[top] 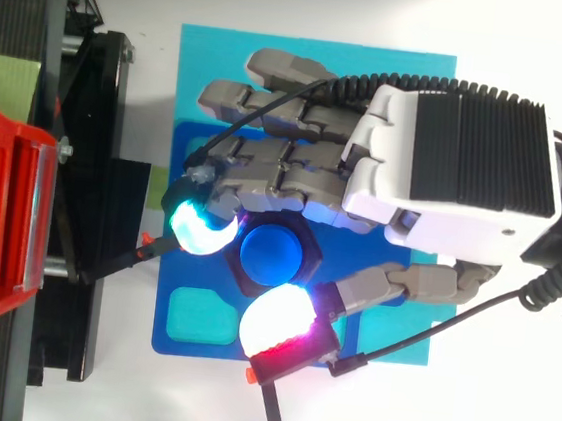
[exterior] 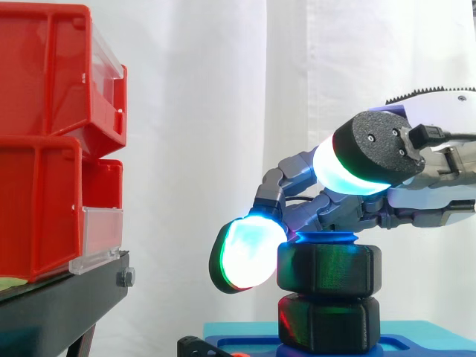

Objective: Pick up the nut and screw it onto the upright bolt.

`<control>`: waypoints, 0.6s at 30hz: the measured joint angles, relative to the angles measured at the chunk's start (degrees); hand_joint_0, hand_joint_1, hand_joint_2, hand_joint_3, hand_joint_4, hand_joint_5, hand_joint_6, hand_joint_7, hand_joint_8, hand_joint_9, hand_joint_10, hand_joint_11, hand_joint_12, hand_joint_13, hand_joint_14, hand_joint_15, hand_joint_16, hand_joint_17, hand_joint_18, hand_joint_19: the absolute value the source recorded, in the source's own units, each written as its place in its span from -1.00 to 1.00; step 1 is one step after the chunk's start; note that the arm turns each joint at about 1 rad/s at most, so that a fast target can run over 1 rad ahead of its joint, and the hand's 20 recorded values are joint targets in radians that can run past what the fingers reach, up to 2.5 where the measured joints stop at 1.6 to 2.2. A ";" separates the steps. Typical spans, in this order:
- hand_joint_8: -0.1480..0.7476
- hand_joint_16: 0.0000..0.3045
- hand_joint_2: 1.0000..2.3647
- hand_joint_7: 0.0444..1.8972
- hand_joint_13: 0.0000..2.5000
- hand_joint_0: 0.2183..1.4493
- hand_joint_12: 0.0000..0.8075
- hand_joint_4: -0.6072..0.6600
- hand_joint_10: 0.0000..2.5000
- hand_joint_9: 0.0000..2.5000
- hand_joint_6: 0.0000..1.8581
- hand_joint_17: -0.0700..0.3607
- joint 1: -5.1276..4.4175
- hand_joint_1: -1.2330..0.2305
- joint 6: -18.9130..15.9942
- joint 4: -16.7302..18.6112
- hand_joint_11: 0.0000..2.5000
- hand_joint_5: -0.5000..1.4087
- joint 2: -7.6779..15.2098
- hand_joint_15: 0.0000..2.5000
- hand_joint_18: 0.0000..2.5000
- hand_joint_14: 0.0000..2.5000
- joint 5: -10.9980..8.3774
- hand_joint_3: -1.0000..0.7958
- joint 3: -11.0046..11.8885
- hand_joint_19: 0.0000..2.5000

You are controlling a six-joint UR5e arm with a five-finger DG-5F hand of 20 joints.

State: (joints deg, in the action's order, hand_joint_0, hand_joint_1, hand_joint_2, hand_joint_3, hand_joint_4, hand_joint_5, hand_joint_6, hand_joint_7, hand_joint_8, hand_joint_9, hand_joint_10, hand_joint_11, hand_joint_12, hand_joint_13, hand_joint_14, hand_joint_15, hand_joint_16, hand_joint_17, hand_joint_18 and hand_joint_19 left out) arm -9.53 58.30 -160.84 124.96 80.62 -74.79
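A black hexagonal nut (exterior: 329, 269) sits high on the upright blue bolt (top: 274, 254), whose round top shows through the nut's middle. Below it on the bolt is a second black hexagonal piece (exterior: 329, 323). My hand (top: 448, 148) reaches in from the right and lies over the bolt. Its fingers curl down, and two glowing pads (top: 274, 320) are close to the upper nut. In the side view one glowing fingertip (exterior: 242, 256) touches the nut's left face. The hand is not shut on the nut.
The bolt stands on a dark blue fixture (top: 178, 346) on a light blue plate (top: 415, 84). Stacked red bins (exterior: 44, 149) rest on a black stand (exterior: 67, 297) to the left, close to the fingertips. A white curtain hangs behind.
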 measured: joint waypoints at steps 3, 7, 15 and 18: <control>-0.12 -0.73 -1.00 0.03 -0.86 -0.56 -0.20 0.27 -1.00 -0.68 -0.46 -0.24 -0.05 0.33 -0.02 -0.11 -1.00 -0.63 0.01 -1.00 -1.00 -1.00 -0.01 -0.44 0.00 -1.00; -0.12 -0.73 -1.00 0.08 -0.85 -0.56 -0.20 0.28 -1.00 -0.67 -0.46 -0.24 -0.08 0.32 -0.02 -0.18 -1.00 -0.62 0.02 -1.00 -1.00 -1.00 0.08 -0.44 0.00 -1.00; -0.10 -0.73 -1.00 0.17 -0.84 -0.55 -0.20 0.25 -1.00 -0.65 -0.46 -0.25 0.23 0.31 -0.03 -0.15 -1.00 -0.61 0.01 -1.00 -1.00 -1.00 0.23 -0.44 0.00 -1.00; -0.10 -0.73 -1.00 0.19 -0.84 -0.55 -0.20 0.24 -1.00 -0.65 -0.46 -0.25 0.45 0.30 -0.02 -0.16 -1.00 -0.60 0.01 -1.00 -1.00 -1.00 0.29 -0.44 0.00 -1.00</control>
State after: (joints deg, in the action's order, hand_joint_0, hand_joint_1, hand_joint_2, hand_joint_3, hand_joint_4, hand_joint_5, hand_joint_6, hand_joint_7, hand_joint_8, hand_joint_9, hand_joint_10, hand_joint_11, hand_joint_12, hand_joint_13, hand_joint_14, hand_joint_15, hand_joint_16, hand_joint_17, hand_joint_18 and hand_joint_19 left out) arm -9.08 58.27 -161.00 124.97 80.92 -74.79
